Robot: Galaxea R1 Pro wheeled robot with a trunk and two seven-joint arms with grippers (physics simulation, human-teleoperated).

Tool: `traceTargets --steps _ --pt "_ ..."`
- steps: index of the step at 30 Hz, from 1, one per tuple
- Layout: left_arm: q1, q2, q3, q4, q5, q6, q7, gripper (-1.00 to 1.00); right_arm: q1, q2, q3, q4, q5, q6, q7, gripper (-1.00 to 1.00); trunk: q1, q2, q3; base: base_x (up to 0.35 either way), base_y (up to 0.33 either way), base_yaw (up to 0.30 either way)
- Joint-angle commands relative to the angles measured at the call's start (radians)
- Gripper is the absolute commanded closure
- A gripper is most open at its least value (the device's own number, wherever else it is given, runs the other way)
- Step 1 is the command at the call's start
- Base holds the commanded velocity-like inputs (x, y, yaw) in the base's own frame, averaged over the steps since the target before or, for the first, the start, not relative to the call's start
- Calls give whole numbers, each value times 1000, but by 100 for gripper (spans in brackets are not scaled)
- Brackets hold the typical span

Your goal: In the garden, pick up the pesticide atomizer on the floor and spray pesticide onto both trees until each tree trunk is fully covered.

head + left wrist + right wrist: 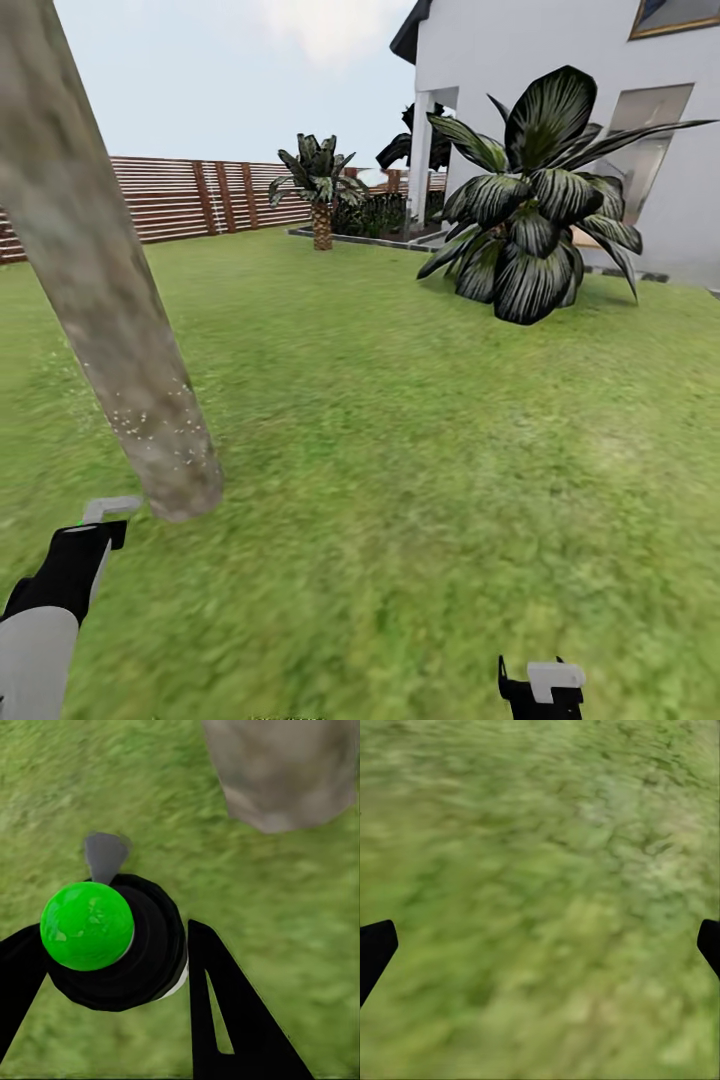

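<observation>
A thick grey-brown tree trunk (110,300) rises from the lawn at the left of the head view, with small white specks low on its bark. My left gripper (80,555) sits just below and left of the trunk's base, shut on the pesticide atomizer (110,508). The atomizer's grey nozzle points toward the trunk. The left wrist view shows the atomizer (112,945) as a black body with a green ball top, held between the black fingers (217,1012), with the trunk base (285,772) beyond. My right gripper (540,690) hangs open over grass, its fingertips (375,949) wide apart.
A large dark-leaved plant (540,220) stands at the right by the white house (560,100). A small palm (320,190) grows in front of the brown slat fence (180,200). Green lawn (400,450) stretches between them and me.
</observation>
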Motion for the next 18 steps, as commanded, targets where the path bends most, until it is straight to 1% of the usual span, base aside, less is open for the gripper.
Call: traceTargets --steps 1,4,6,7,9,11,18 --pt "0 0 0 0 0 0 0 100 0 0 0 0 0 0 0 -100 0 0 0 0 -274 277" --pt "0 -1 0 0 0 0 0 100 0 0 0 0 0 0 0 -100 0 0 0 18 -273 277" --pt "0 -1 0 0 0 -1 0 100 1 0 0 0 0 -1 0 -100 0 0 0 136 -257 208" --pt "0 -1 0 0 0 -1 0 100 1 0 0 0 0 -1 0 -100 0 0 0 194 -223 72" --pt "0 -11 0 0 0 -2 1 100 0 -3 0 0 1 0 0 -100 0 0 0 234 -188 5" --pt "0 -16 0 0 0 -2 2 100 0 -3 0 0 1 -1 0 -100 0 0 0 236 -185 1" --pt "0 -17 0 0 0 -3 2 100 1 -3 0 0 0 -1 0 -100 0 0 0 237 -184 0"
